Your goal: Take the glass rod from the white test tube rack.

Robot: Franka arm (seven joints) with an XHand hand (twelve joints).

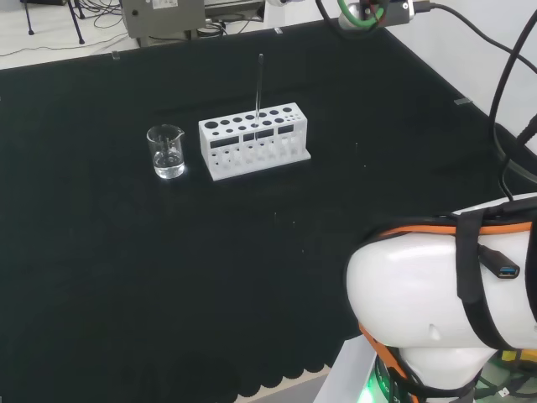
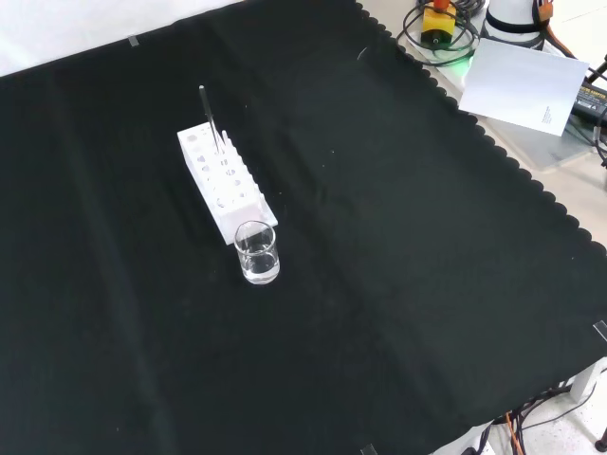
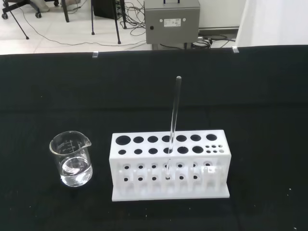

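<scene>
A white test tube rack [image 1: 254, 140] [image 2: 226, 179] [image 3: 169, 164] stands on the black cloth. A thin glass rod [image 1: 259, 82] [image 2: 208, 115] [image 3: 173, 116] stands nearly upright in one of the rack's holes, leaning slightly, its top well above the rack. In the head view the rod sits at about the rack's middle. In the wrist view the rack and rod stand a fair way off, seen from the rack's long side.
A small clear beaker [image 1: 166, 151] [image 2: 257, 252] [image 3: 71, 158] with a little clear liquid stands just off the rack's end. A grey box [image 3: 172, 21] stands beyond the cloth's far edge. The arm's white link [image 1: 445, 294] is at the head view's lower right.
</scene>
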